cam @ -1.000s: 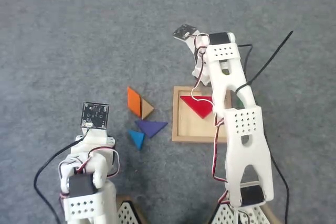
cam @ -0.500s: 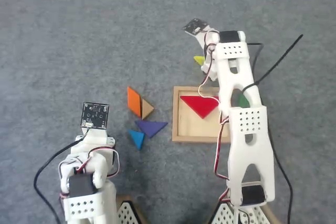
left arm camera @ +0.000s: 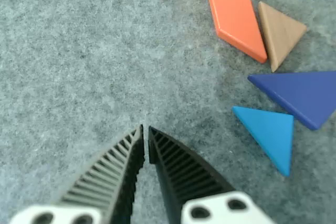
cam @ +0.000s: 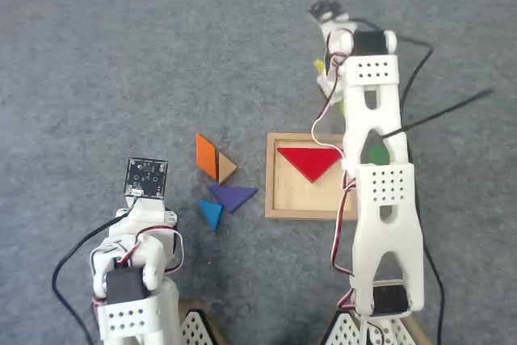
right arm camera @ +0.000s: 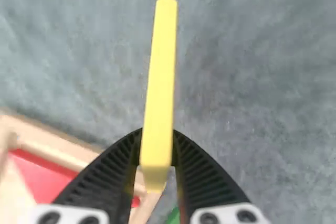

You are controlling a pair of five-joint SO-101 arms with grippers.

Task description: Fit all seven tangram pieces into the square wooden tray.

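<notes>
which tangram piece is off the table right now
The yellow piece, clamped in the right pincer. The orange, tan, purple and blue pieces lie flat on the mat; red lies in the tray.

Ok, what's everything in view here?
square wooden tray: 1, pale wood, on mat beneath right arm
red triangle: 1, in tray
green piece: 1, on mat beside tray, mostly hidden by arm
orange parallelogram, tan wooden triangle, dark blue triangle, light blue triangle: 1 each, clustered on mat beside tray
yellow piece: 1, held beyond tray
grey felt mat: 1, covers table
left gripper: shut, above mat
right gripper: shut on yellow piece
</notes>
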